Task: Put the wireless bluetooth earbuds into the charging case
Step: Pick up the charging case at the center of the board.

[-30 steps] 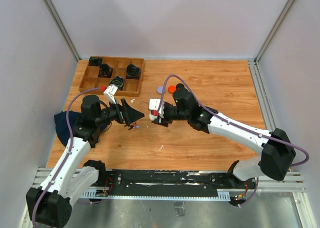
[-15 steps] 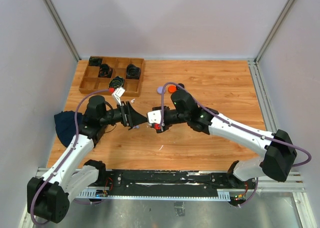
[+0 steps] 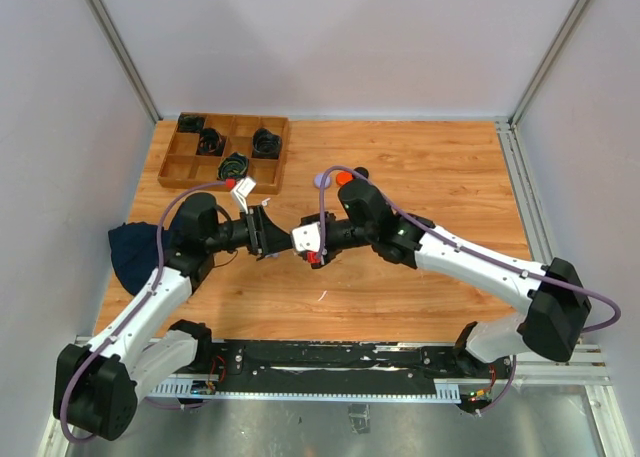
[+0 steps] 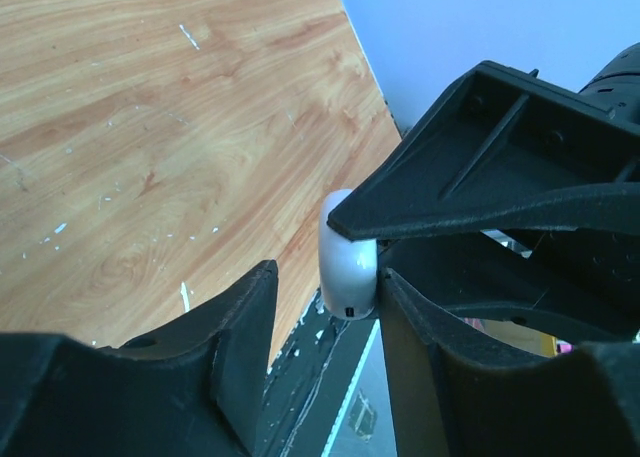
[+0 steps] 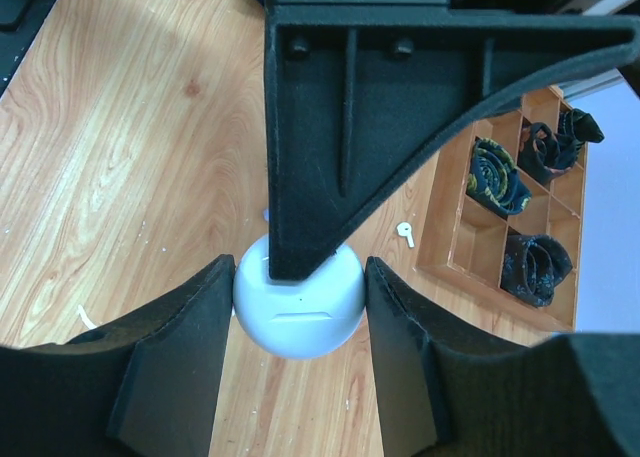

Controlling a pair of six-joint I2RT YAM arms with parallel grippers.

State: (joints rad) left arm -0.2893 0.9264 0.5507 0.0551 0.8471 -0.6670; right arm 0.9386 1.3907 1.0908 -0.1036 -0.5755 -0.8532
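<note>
The charging case (image 5: pixel 300 302), round and white, is pinched between the two fingers of my right gripper (image 5: pixel 298 277) above the table. The case (image 3: pixel 303 236) sits where the two grippers meet in the top view. My left gripper (image 4: pixel 325 277) straddles the case (image 4: pixel 348 267) from the opposite side. Its right finger touches the case and its left finger (image 4: pixel 245 327) stands apart from it. One left finger (image 5: pixel 340 107) lies across the case's top. A white earbud (image 5: pixel 405 234) lies on the wood near the tray. The case looks closed.
A wooden compartment tray (image 3: pixel 190 167) with rolled-up dark patterned cloths stands at the back left. A purple disc (image 3: pixel 321 180) and an orange disc (image 3: pixel 343 178) lie behind the right arm. A dark blue cloth (image 3: pixel 125 252) lies at the left edge.
My left gripper has moved right to the case and its jaws have narrowed around it. The right gripper has shifted slightly left and nearer, still holding the case.
</note>
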